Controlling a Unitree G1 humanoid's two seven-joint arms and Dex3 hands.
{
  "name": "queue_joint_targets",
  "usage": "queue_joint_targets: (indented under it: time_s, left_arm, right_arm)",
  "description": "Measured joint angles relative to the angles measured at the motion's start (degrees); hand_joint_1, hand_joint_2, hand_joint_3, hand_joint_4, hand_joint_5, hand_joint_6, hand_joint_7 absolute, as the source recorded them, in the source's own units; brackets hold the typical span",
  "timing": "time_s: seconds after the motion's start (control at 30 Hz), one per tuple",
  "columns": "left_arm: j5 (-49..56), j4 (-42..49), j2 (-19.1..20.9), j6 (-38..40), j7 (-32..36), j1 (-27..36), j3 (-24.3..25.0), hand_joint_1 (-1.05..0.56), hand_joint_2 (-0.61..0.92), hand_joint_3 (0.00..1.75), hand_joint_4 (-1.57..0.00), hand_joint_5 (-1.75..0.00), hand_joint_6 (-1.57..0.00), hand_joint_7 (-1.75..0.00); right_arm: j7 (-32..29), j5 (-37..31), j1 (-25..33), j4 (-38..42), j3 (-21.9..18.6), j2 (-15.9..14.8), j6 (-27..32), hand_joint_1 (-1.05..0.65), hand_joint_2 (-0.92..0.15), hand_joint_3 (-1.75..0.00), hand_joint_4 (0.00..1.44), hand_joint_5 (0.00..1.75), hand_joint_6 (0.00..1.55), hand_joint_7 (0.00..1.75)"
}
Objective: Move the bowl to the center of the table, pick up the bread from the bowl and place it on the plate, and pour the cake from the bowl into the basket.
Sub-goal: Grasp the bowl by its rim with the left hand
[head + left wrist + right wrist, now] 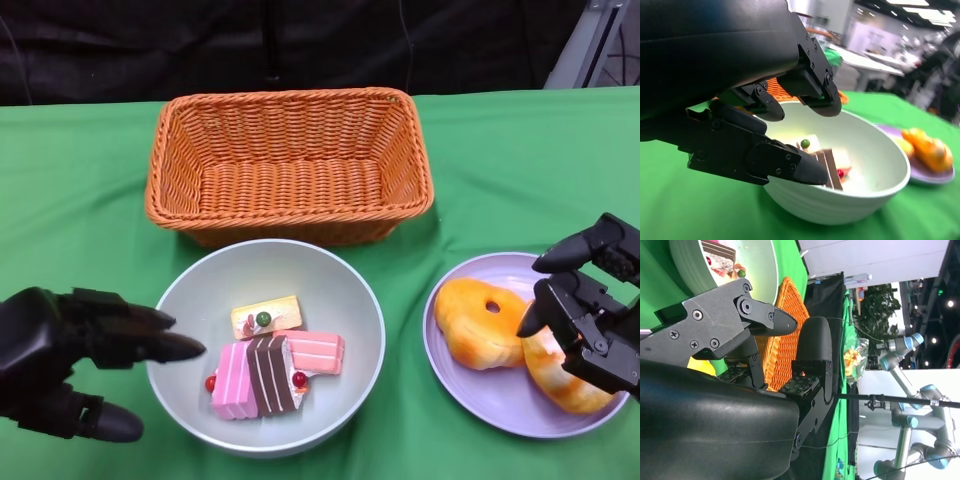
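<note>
The left hand [75,360] is open and holds nothing; its fingers [785,162] are spread apart, their tips just beside the near rim of the bowl [350,290]. The bowl contains the cake pieces [275,365]. Beyond the fingertips stands the basket [290,165]. The right hand [590,305] is nearly closed, above the plate [480,395]; the bread [480,320] lies just beside and beneath those fingertips.
</note>
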Motion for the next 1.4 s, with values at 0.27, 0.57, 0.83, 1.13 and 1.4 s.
queue_joint_targets:
  time_s: [0.27, 0.57, 0.83, 1.13, 1.4]
  left_arm:
    - [20.6, -1.6, 0.0, -0.3, 15.2, -1.6, 0.1, -0.36, 0.88, 0.0, -0.89, -0.05, -0.83, -0.03]
    - [38.2, -3.5, 2.2, 11.3, 35.7, -6.1, -15.4, -0.33, 0.92, 0.02, -0.89, -0.02, -0.84, -0.01]
    - [42.8, -1.7, 4.5, 21.2, 47.1, -10.0, -28.8, -0.36, 0.92, 0.05, -0.9, -0.01, -0.86, -0.01]
    - [43.7, 3.1, 3.9, 26.8, 54.4, -13.3, -39.9, -0.35, 0.92, 0.05, -0.89, 0.0, -0.88, -0.01]
    - [41.6, 7.2, 3.1, 28.0, 59.8, -14.3, -44.8, -0.35, 0.92, 0.09, -0.92, -0.01, -0.9, -0.02]
  right_arm:
    - [-1.1, 0.3, 0.0, 0.0, -0.2, 0.5, 0.7, -0.17, -0.64, -0.91, 0.6, 1.6, 0.54, 1.31]
    - [-1.7, 0.6, -0.2, 0.0, -0.1, 1.2, 1.6, -0.15, -0.62, -0.96, 0.61, 1.59, 0.56, 1.29]
    - [-1.9, 1.0, -0.2, -0.1, -0.2, 1.4, 1.7, -0.17, -0.59, -0.97, 0.61, 1.57, 0.57, 1.28]
    - [-1.7, 1.1, -0.2, 0.0, -0.3, 1.3, 1.7, -0.16, -0.6, -0.96, 0.61, 1.57, 0.58, 1.27]
    - [-1.4, 0.6, -0.2, 0.1, -0.3, 1.3, 1.7, -0.17, -0.59, -0.96, 0.61, 1.58, 0.58, 1.28]
